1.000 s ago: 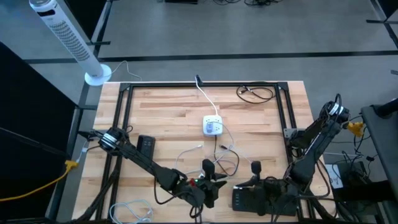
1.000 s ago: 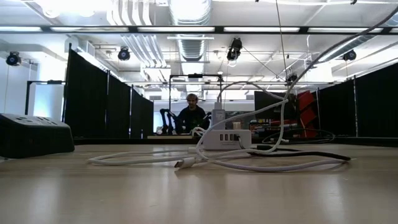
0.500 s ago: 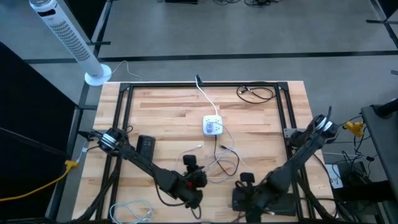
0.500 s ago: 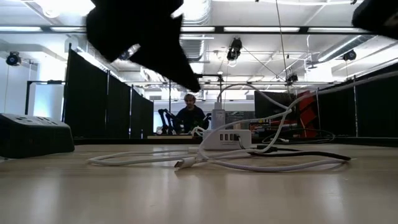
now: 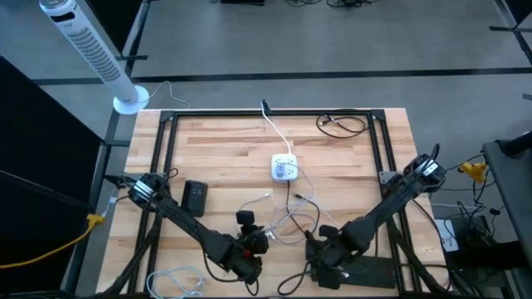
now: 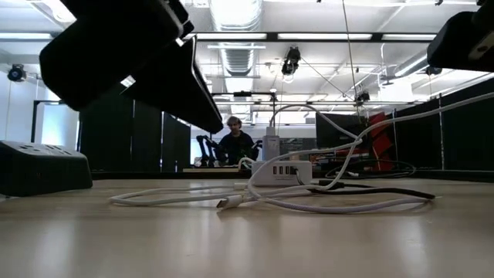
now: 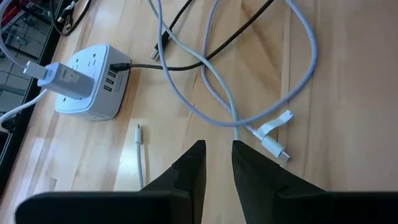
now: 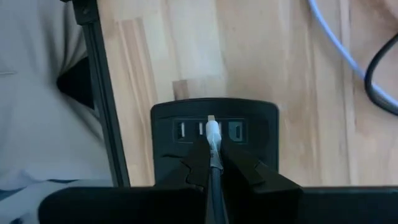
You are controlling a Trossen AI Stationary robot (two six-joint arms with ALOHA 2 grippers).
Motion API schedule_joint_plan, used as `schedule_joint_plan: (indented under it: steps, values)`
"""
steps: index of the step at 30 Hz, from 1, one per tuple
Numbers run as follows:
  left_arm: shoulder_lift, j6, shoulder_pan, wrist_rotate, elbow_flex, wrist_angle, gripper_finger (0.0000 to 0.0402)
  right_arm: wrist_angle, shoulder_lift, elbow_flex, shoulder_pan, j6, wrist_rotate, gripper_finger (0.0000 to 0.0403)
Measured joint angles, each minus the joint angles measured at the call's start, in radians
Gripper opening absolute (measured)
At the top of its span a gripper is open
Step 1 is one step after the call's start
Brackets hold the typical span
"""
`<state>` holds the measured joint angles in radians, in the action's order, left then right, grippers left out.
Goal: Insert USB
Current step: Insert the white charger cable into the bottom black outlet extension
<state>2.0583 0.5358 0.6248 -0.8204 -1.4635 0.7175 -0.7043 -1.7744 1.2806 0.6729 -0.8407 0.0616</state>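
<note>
White plug is pinched in the closed right gripper, tip at the black hub. Left gripper is nearly shut, nothing held. If the plug is skewed, it could be jammed or the hub pushed away.

Quick headcount. Two robot arms over the wooden table. One white charging hub roughly mid-table; two black boxes, one off to the hub's left, the other at the near edge, on the hub's right. That near box shows four ports in a row. A loose tangle of cables just below the hub, can't count them. One dark cable coil at the far right corner. One white tower fan beyond the far left corner. One person in the room behind.
</note>
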Motion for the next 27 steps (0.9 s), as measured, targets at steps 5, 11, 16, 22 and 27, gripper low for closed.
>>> schedule_joint_plan:
  steps: [5,11,16,22,27]
  values:
    - [0.0,0.006,0.005,0.0,0.01,0.006,0.0064,-0.031,-0.041,0.026,0.0,0.004,0.026,0.001]
    - [0.0,0.006,0.007,0.0,0.011,0.003,0.0064,-0.056,-0.054,0.042,0.0,0.006,0.034,0.001]
    - [0.0,0.009,0.007,0.0,0.011,0.001,0.0064,-0.052,-0.054,0.043,-0.002,0.004,0.033,0.001]
    - [0.0,0.01,0.007,0.0,0.011,0.001,0.0063,-0.051,-0.056,0.043,-0.007,0.012,0.021,0.001]
    - [0.0,0.013,0.007,0.0,0.011,0.0,0.0064,-0.053,-0.056,0.043,-0.019,0.02,0.02,0.001]
